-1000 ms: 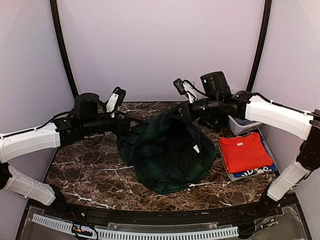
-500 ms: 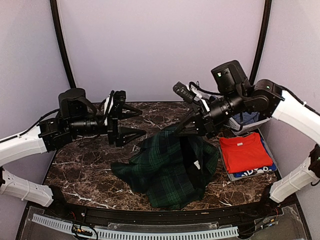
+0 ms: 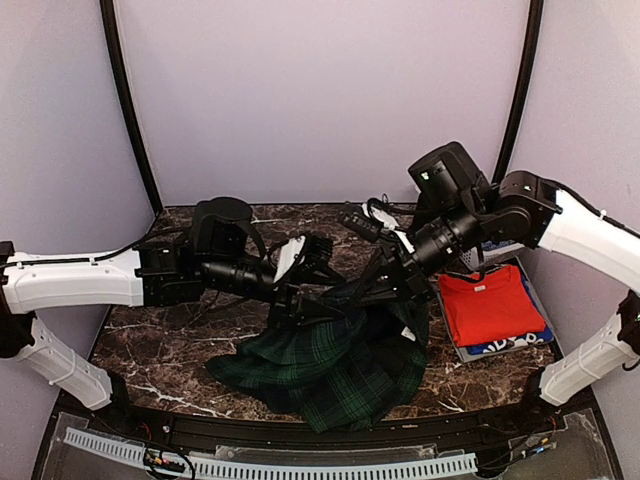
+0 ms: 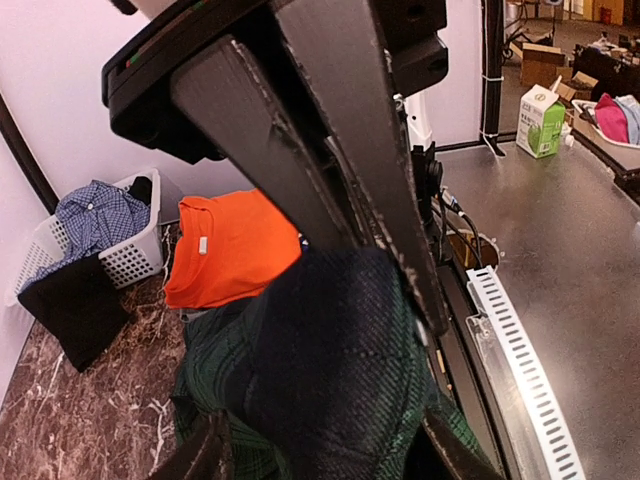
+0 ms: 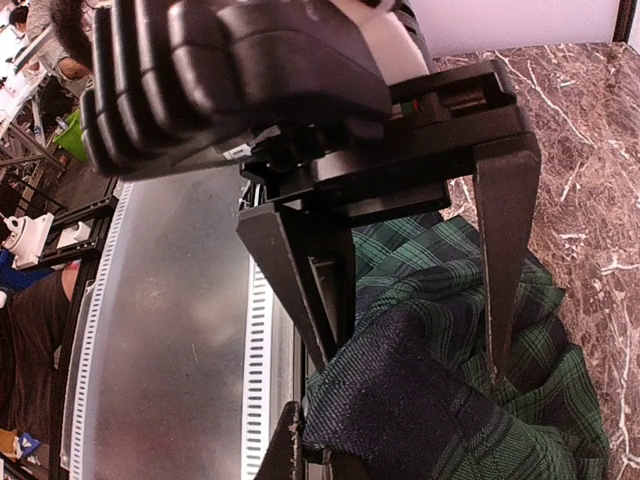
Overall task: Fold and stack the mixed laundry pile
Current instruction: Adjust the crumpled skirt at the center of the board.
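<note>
The dark green tartan skirt point(image 3: 320, 365) hangs from my right gripper point(image 3: 375, 285), which is shut on its upper fold above the table's middle; the rest drapes onto the marble. My left gripper point(image 3: 315, 270) sits right beside it, jaws open and straddling the same fold. In the left wrist view my fingertips point(image 4: 210, 452) flank the skirt point(image 4: 330, 370) below the right gripper point(image 4: 425, 310). In the right wrist view the left gripper point(image 5: 415, 350) spans the skirt point(image 5: 440, 400). A folded red-orange T-shirt point(image 3: 490, 305) lies on a blue T-shirt point(image 3: 510, 345).
The folded shirts rest on a grey tray point(image 3: 460, 352) at the right. Behind it stands a white slotted basket point(image 4: 120, 255) holding a light blue patterned shirt point(image 4: 95, 215), with a black garment point(image 4: 75, 305) draped over its rim. The table's front edge has a slotted rail point(image 3: 270, 465).
My left arm has swung right to the right gripper and its jaws have narrowed around the skirt's fold. The right gripper came higher and nearer, and the skirt slid forward.
</note>
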`<state>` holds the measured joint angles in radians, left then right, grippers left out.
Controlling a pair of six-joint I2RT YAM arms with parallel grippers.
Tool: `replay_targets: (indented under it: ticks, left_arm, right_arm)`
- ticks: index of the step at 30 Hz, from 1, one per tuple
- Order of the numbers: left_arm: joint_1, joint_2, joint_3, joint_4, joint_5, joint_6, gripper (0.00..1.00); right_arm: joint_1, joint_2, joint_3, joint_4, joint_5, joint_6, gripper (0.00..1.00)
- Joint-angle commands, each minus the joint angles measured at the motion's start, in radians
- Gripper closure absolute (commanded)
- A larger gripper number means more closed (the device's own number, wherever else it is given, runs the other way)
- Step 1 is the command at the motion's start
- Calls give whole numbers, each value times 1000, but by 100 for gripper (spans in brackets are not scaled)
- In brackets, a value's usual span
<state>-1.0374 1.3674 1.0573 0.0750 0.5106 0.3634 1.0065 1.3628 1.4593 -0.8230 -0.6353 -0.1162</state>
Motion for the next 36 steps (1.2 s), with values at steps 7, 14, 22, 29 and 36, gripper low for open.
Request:
replay_targets:
  ticks: [7,14,22,29,36]
  left_arm:
    - [-13,-31,1,85,-12,-16,95]
    - [58,-83,17,120,-561,-274,100]
    - [357,-148,12,-220,-735,-654,100]
    - [423,-259,-224,-217,-732,-726,100]
    - [422,-369,-426,-41,-433,-762,100]
  right_arm:
    - [20,-62,-40,80,94,4,79]
    - [-81,-126,-84,159,326,113,34]
    - [-216,-83,-262,220,342,275,29]
    - [-315,-28,-412,316,293,310,28]
    - [-325,96,-360,389,217,351,32]
